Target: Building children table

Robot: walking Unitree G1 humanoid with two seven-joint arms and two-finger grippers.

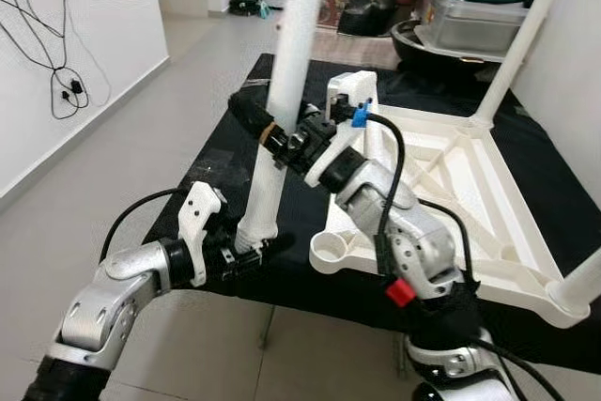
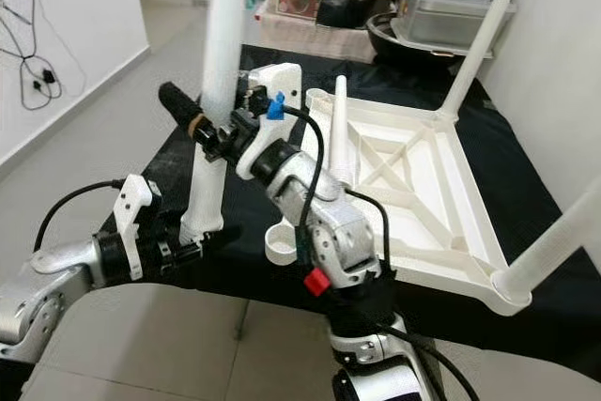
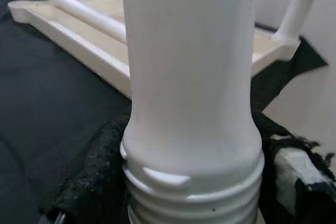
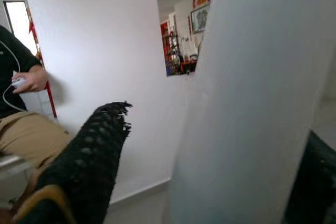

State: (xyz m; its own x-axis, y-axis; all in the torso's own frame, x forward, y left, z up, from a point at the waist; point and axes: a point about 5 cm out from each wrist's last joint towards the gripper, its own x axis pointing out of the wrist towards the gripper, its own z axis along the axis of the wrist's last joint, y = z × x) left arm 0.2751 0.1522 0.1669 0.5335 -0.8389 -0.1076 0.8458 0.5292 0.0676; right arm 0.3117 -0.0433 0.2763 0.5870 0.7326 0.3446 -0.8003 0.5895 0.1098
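Left gripper (image 1: 246, 255) clamps the table leg (image 1: 282, 91), right gripper is open around it; uneven pull could cross-thread it.

One white tabletop (image 1: 441, 194) lies upside down on the black-covered table (image 1: 216, 176). Four white table legs are counted: two standing in far and near corners (image 1: 512, 53) (image 1: 577, 284), one lying across it (image 2: 340, 129), one upright (image 1: 282, 91) between two grippers (image 1: 249, 251) (image 1: 272, 138).
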